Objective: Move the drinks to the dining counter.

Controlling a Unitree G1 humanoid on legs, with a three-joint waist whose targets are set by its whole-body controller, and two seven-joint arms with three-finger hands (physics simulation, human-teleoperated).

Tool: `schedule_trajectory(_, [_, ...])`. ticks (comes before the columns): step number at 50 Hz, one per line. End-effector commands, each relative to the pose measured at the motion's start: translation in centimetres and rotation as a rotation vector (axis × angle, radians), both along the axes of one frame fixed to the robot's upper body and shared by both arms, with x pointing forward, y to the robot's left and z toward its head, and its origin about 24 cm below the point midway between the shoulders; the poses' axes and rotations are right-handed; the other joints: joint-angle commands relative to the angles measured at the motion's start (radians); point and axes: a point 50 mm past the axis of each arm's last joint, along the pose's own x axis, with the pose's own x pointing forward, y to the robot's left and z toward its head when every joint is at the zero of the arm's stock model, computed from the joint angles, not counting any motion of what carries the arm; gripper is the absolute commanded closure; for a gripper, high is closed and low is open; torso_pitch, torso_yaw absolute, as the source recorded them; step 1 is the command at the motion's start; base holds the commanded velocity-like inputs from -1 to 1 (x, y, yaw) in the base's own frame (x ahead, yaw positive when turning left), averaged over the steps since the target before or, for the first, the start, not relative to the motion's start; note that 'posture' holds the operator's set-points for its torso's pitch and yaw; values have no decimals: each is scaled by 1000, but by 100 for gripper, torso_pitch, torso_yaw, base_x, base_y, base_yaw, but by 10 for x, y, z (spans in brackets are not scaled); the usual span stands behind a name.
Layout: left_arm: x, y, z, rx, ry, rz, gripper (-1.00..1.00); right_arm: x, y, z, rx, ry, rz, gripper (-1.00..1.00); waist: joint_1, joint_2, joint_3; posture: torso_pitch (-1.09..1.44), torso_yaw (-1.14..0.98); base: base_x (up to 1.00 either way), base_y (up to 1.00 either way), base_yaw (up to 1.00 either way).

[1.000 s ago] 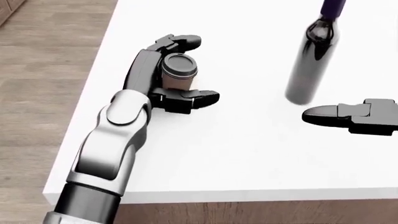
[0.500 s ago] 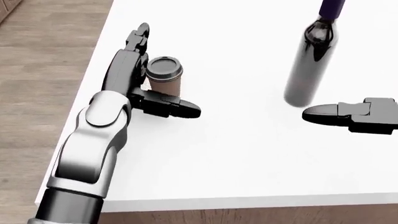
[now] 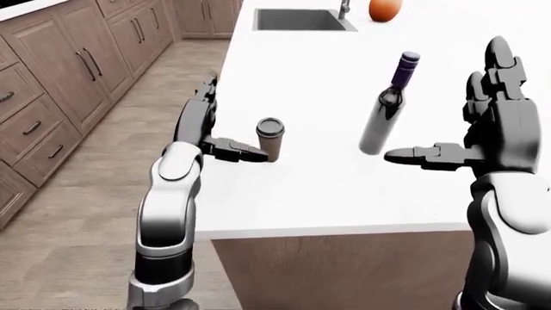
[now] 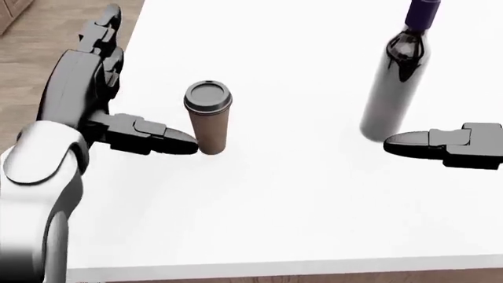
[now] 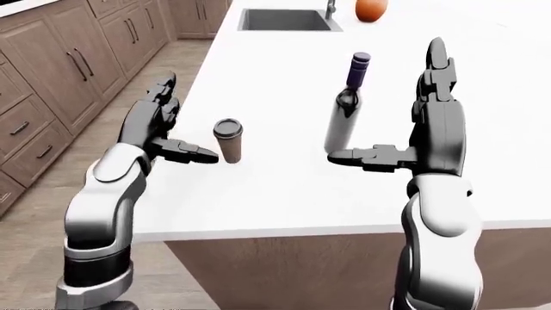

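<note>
**Both Hands Open Beside the Drinks on the White Counter**

While the robot faces the white counter, both hands stand spread, and neither grips a drink.

1. Wooden cabinets run along the left of the eye views, across a wood floor.
2. The left hand is open at the counter's left edge. Its fingers point up the head view, and its thumb reaches right, with the tip touching or just beside the cup's lower part.
3. The coffee cup stands upright on the counter with a dark lid, just right of the left hand and clear of its palm.
4. The wine bottle stands upright, well right of the cup. It has a dark body and a purple cap.
5. The right hand is open to the right of the bottle. Its fingers point up, and its thumb reaches left, with the tip near the bottle's base.
6. At the top of the eye views, a sink is set into the counter, with an orange fruit to its right.
</note>
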Motion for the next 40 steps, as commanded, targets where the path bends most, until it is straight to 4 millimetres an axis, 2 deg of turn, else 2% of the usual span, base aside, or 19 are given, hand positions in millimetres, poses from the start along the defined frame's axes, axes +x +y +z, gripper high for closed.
schedule_trajectory(1, [-8,2,24,5,-98,-4,-100,-6,1,13,-28,-76,-5,-100,-1,-1,-24,0,0,0,0,0])
schedule_trajectory(6, [-27,16,50,-30,-266,12,-100,-5,5,10,-36,-64,12,-100,-2,1,-19,0,0,0,0,0])
schedule_trajectory(10, [-37,22,71,-99,-373,24,-100,-14,10,10,-50,-55,30,-100,0,1,-18,0,0,0,0,0])
schedule_trajectory(18, [-42,30,101,-183,-502,78,-100,-26,17,11,-72,-30,28,-100,1,6,-12,0,0,0,0,0])
schedule_trajectory(29, [-46,38,104,-184,-526,89,-100,-38,34,26,-174,-66,87,-100,-3,17,-9,0,0,0,0,0])
schedule_trajectory(32, [-45,38,104,-187,-530,88,-100,-36,36,27,-182,-65,93,-100,-3,19,-7,0,0,0,0,0])
schedule_trajectory(35, [-45,37,103,-188,-526,83,-100,-33,37,27,-176,-69,106,-100,-1,29,-40,0,0,-23,0,0])
schedule_trajectory(40, [-44,35,99,-180,-524,81,-100,-25,39,34,-194,-81,118,-100,-1,32,-40,0,0,-38,0,0])
